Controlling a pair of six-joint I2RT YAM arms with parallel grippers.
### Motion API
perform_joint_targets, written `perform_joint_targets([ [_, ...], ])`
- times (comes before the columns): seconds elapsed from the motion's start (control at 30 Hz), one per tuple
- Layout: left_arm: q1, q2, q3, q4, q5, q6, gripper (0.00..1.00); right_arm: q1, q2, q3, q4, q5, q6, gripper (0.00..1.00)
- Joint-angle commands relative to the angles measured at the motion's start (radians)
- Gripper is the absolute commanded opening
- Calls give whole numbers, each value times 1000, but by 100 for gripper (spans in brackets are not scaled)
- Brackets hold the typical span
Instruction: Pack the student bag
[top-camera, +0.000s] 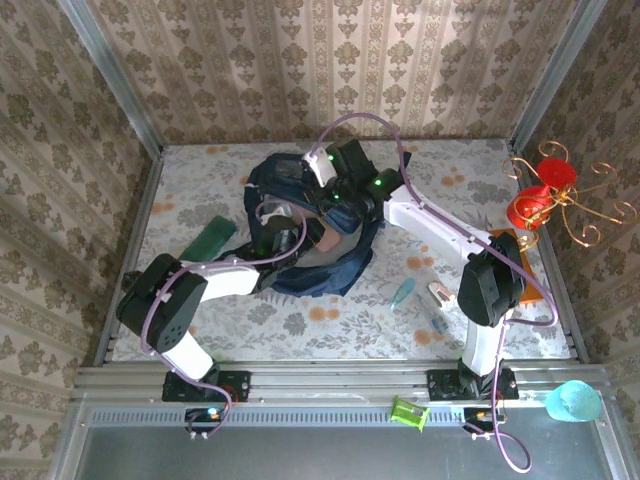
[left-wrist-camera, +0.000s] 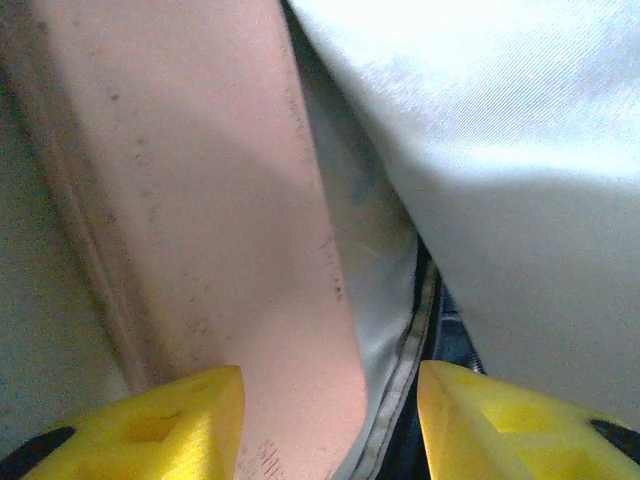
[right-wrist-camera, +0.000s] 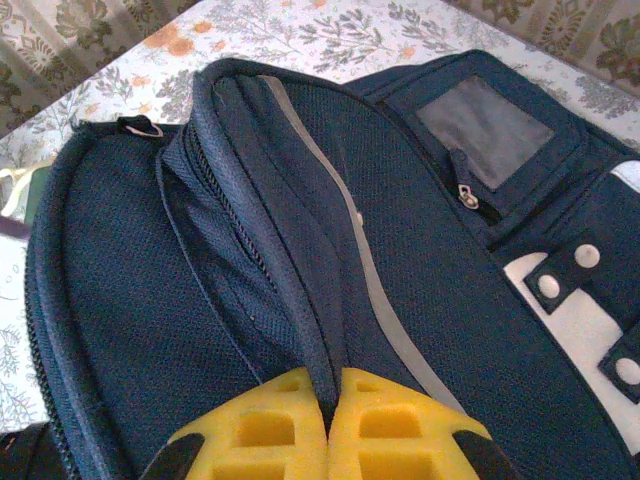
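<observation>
student bag (top-camera: 325, 272), a large dark navy fabric backpack with grey zip stripes, lies mid-way across the floral-patterned table (top-camera: 300, 322). the right pincer (right-wrist-camera: 327, 400) is clamped on a raised fold of its navy fabric. the left pincer (left-wrist-camera: 330, 420) reaches into the bag, yellow tips apart, a flat pink object (left-wrist-camera: 200, 200) between them.
</observation>
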Motion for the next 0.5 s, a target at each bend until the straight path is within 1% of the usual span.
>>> perform_joint_targets([
  [0.0,-16,-57,-31,-48,-60,40,48,-8,-16,56,33,-19,25,0],
  [0.13,-26,-95,-57,-65,-102,53,46,-9,-2,56,28,-25,25,0],
  [0.23,-26,-91,-38,-112,-117,72,46,-10,-3,49,34,-26,26,0],
  [0.37,-5,-10,-1,-75,-72,65,41,-9,-11,36,50,-44,41,0],
  [0.47,4,54,57,-90,-50,85,37,-9,-15,29,60,-71,53,0],
])
